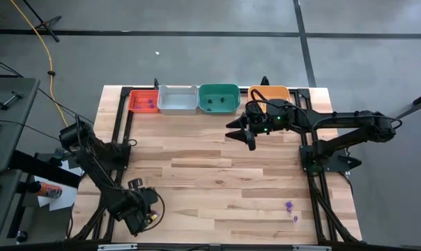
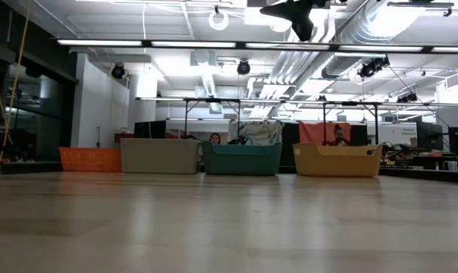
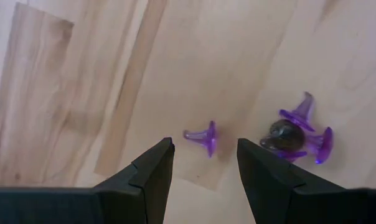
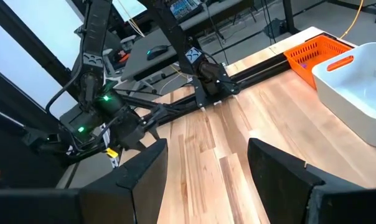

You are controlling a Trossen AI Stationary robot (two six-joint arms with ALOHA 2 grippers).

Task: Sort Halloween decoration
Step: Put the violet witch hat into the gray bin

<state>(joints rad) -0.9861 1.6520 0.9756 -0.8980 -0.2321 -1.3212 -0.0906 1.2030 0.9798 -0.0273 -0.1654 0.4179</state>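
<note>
My left gripper (image 3: 205,145) hangs over the table (image 1: 217,174) close to its front left corner, fingers partly open and holding nothing. A single purple trinket (image 3: 200,134) lies on its side on the wood just ahead of the gap between them. Just beside it sits a small cluster (image 3: 303,134): several purple pieces pressed around a dark trinket (image 3: 286,132).

The risk, as I judge it, is the shape. The lone piece is a smooth flared cone, so pads closing off-centre could squirt it away. A finger drifting sideways could knock the cluster apart, or bring the dark one along into the wrong tray.

My right gripper (image 4: 206,168) hovers above the table's far edge, by the green tray (image 1: 219,98) and orange tray (image 1: 270,93), likewise partly open and empty. Two more purple trinkets (image 1: 291,210) lie near the front right corner
</note>
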